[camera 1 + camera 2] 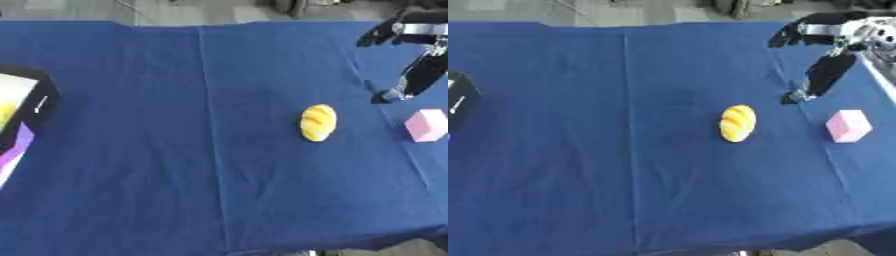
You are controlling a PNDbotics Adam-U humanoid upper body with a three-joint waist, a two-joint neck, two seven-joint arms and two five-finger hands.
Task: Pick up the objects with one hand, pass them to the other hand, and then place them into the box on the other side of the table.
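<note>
A yellow oval bread-like object with orange stripes (318,122) lies right of the blue cloth-covered table's (175,150) middle. A pink cube (427,125) sits near the right edge. At the far right corner, the right hand (820,75) hangs released, fingers straight, empty. A black-rimmed box (26,107) sits at the left edge.

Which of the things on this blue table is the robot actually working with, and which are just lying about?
Part of the job:
yellow bread-like object
pink cube
black box at the left edge
right hand, coming in at the upper right

Just there:
blue tablecloth
</note>
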